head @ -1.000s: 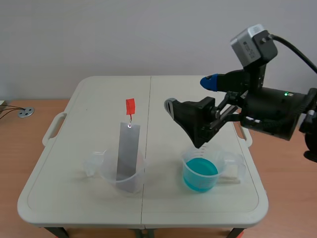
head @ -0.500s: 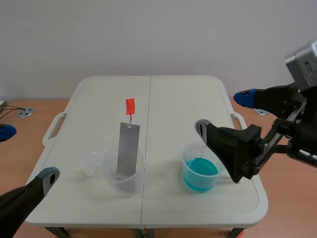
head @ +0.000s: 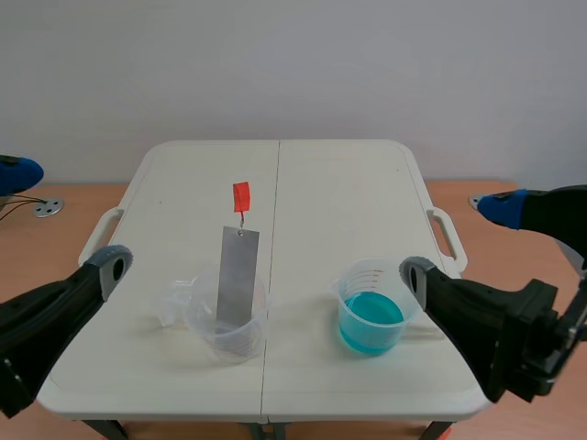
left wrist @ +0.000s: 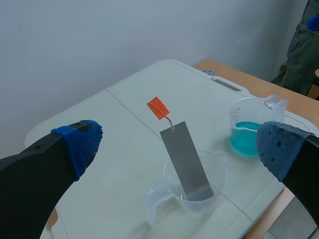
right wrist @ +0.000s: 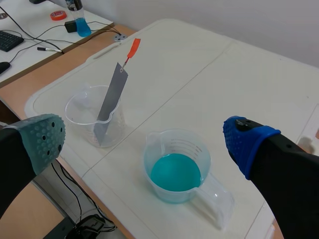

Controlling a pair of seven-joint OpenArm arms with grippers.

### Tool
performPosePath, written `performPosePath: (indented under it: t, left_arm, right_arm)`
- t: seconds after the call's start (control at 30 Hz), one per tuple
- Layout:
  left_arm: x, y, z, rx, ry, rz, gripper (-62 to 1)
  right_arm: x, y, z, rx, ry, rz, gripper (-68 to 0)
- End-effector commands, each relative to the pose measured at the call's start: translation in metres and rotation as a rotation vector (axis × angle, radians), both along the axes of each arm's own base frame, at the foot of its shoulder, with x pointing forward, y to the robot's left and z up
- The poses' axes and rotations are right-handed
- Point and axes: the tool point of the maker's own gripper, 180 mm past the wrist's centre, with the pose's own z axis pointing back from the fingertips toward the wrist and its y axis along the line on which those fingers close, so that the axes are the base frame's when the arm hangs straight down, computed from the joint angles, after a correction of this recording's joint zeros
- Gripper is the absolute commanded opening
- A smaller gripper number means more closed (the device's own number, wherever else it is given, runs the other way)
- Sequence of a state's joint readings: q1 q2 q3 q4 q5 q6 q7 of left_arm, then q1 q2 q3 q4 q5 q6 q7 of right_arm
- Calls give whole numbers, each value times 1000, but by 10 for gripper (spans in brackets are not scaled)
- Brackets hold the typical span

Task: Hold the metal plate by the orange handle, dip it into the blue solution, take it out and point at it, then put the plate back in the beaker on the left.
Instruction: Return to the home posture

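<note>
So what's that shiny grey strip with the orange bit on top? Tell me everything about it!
It is a long, flat metal plate, smooth and dull grey. A small hole at its upper end takes a thin wire that carries the orange handle, a little tab. The plate stands nearly upright, tilted a bit, with its lower end inside the clear beaker and its side leaning on the rim. Nothing else touches it.

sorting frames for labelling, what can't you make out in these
- Plate foot, all views: blurred behind the beaker wall, so whether it touches the bottom is unclear.
- Blue beaker, right wrist view: its scale marks are too small to read.
- Left gripper and right gripper, scene view: both open, arms cut off by the edges.
</note>
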State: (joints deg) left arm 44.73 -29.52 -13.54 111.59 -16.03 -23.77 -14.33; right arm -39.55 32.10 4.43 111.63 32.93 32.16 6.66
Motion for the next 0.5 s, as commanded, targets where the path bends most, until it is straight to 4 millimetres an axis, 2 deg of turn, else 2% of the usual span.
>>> performPosePath:
  t: [0.0, 0.2, 0.47]
  left_arm:
    - [2, 0, 2, -8, -4, 7, 14]
    - [1, 0, -9, 22, 46, 11, 14]
    - [1, 1, -11, 26, 51, 12, 14]
  right_arm:
    - [3, 1, 12, 14, -39, 9, -12]
    - [3, 1, 11, 3, -42, 11, -12]
    - [3, 1, 11, 3, -42, 11, -12]
